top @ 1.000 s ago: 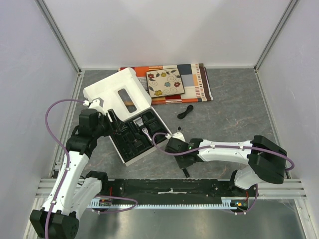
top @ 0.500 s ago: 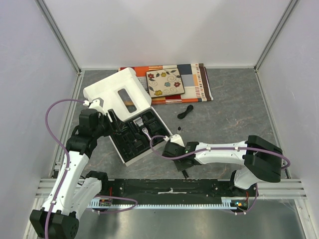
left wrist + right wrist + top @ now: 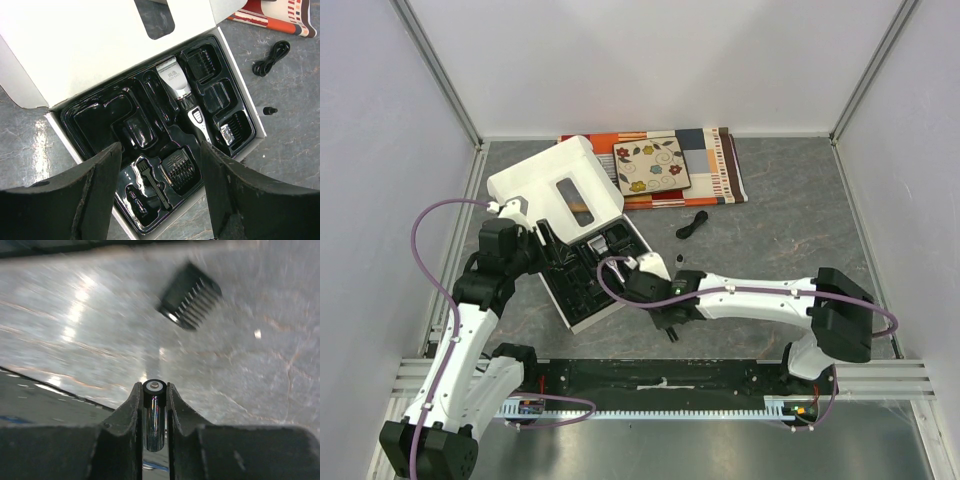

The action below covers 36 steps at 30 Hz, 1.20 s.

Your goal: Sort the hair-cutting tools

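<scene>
1. While the right gripper (image 3: pixel 155 386) is clamped on a small cylinder (image 3: pixel 154 422), it hangs low over the table (image 3: pixel 780 230), just off the tray's (image 3: pixel 95 117) near-right corner. It points roughly toward the near edge.
2. Clipper (image 3: pixel 182 95) lies in the tray's centre well. Guards (image 3: pixel 177 170) fill several wells around it, and a small brush (image 3: pixel 150 175) sits at the near end.
3. Outside the tray:
   - A loose guard (image 3: pixel 190 296) lies on the table ahead of the right gripper; it is blurred in the wrist view.
   - A second cylinder (image 3: pixel 270 110) lies just beside the tray's right side.
   - The cord (image 3: pixel 693 223) lies coiled farther out, near the cloth (image 3: pixel 715 170).
4. Left gripper (image 3: pixel 160 147) hovers over the tray's left side, fingers spread wide, holding nothing.
5. My read is that the task is roughly halfway.
   - Done: clipper, brush and some guards are seated.
   - Left: the held cylinder, the second cylinder, the loose guard and the cord.
   - A few wells look bare, including the large one on the left in the left wrist view.
   - I can't tell which well takes the cylinders.
6. Lid (image 3: pixel 545 180) is flipped back behind the tray. Flowered tile (image 3: pixel 652 165) sits on the cloth at the far edge, not part of the job.
</scene>
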Available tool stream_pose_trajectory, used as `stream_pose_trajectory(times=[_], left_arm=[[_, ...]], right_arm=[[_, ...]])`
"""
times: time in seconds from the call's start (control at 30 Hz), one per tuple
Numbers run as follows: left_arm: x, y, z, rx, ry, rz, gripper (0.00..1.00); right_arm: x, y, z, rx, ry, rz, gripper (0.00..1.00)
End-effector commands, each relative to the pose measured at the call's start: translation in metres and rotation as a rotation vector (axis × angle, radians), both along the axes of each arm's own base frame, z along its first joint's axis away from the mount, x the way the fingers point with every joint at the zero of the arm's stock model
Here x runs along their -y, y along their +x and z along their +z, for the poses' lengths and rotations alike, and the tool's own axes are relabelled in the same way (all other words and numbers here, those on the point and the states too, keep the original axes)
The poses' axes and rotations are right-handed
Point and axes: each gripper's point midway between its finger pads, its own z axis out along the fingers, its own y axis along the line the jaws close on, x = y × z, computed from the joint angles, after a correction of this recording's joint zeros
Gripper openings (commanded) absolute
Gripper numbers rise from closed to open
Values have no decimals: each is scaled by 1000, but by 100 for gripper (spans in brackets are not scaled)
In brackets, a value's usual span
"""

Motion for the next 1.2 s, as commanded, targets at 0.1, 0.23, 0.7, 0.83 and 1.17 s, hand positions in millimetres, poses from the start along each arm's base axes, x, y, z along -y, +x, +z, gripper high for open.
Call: stream_pose_trajectory(times=[0.1, 0.23, 0.7, 0.83, 1.17], left_arm=[[2, 3, 7, 32, -17, 0, 70], [0, 4, 6, 29, -7, 14, 70], [-4, 1, 17, 77, -7, 35, 69], [-11, 1, 22, 93, -3, 82, 65], [-17, 0, 32, 131, -5, 117, 57]], right_arm=[[-68, 48, 69, 152, 85, 86, 14], [-95, 75, 74, 169, 91, 111, 14], [-162, 175, 86, 331, 170, 146, 16], [-179, 191, 88, 370, 220, 172, 16], [-210, 206, 82, 417, 312, 232, 16]])
